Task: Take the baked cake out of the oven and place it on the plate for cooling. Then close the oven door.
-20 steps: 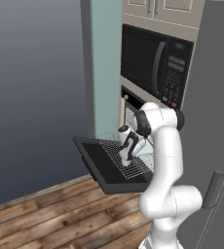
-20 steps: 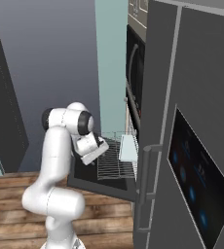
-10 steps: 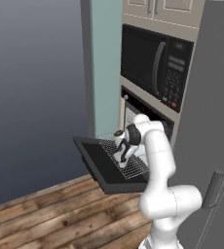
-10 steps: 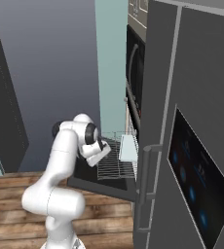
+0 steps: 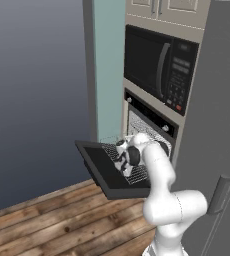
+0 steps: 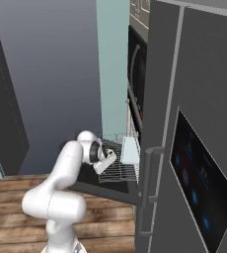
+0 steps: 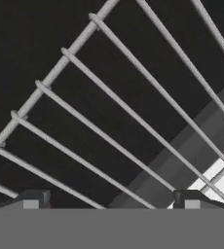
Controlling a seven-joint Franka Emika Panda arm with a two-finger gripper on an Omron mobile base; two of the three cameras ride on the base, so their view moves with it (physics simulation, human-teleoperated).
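A tall grey refrigerator (image 6: 194, 148) is seen at the right of both base views, its long handle (image 6: 146, 192) standing just beside the oven's opening and closing off that side. One black microwave (image 5: 159, 67) with a keypad is set in the wall column, and one black oven (image 5: 149, 122) is built in directly beneath it. The oven door (image 5: 104, 167) is folded down flat over the wooden floor (image 5: 47, 222), its front edge reaching out toward the dark open room at the left, where free space is left. One silver wire rack (image 6: 116, 165) is drawn out over the door; its bars and front edge rod (image 7: 60, 65) are seen close below the hand. The gripper (image 5: 121, 159) is held low over this rack, its jaws spread wide with nothing between them; two dark fingertips (image 7: 33, 200) are seen. Whether a cake lies on the rack cannot be told.
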